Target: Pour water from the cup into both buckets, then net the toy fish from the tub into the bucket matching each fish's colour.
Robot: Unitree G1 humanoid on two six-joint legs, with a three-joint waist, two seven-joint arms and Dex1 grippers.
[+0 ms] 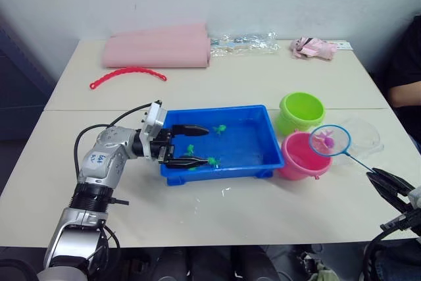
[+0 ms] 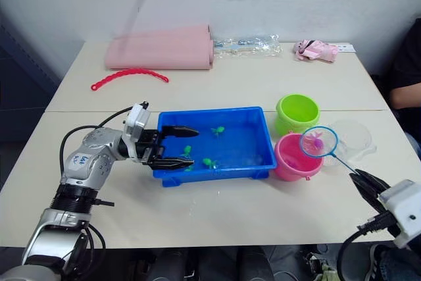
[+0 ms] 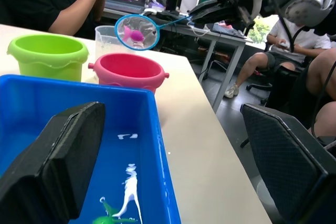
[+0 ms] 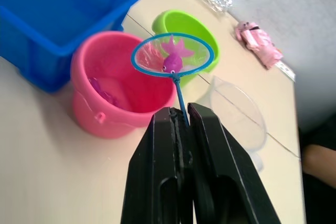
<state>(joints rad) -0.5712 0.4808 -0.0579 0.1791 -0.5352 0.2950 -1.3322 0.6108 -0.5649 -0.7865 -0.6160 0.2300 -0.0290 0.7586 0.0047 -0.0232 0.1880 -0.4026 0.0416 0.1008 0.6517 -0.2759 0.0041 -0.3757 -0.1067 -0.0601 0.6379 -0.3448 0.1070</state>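
The right claw point(image 4: 181, 116) is squeezed tight on the thin handle of the net point(image 4: 172, 55). The net hangs over the pink bucket point(image 1: 301, 156), and a pink fish point(image 4: 172, 59) sits in its mesh. The green bucket point(image 1: 301, 111) stands just behind the pink one, and the clear cup point(image 1: 363, 137) is beside them. The left claw point(image 1: 187, 145) is spread apart at the left end of the blue tub point(image 1: 247, 146) on the desk point(image 1: 230, 83). Green fish point(image 1: 220, 128) float in the tub.
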